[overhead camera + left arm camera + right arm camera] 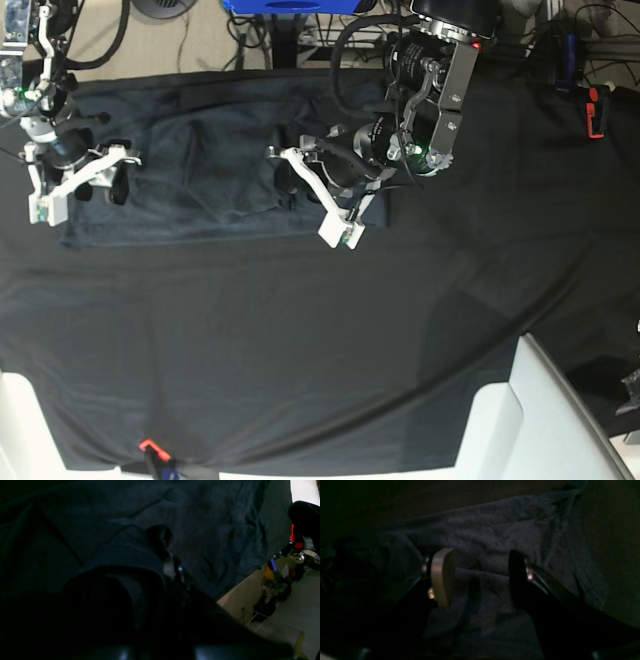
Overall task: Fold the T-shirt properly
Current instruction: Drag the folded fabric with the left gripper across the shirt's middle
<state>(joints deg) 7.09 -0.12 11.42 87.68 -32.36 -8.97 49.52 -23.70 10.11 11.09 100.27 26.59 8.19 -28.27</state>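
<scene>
Left hand [300,185] pinched closed, right hand [480,577] partly open

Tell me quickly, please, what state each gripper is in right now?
Left gripper: shut on a fold of the T-shirt.
Right gripper: open over the T-shirt, holding nothing.

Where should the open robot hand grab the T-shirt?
Probably the edge of the T-shirt lying flat between the right gripper fingers, pinched from straight above. The cloth is thin and flat there, so the open jaws can close on a fold of it.
</scene>
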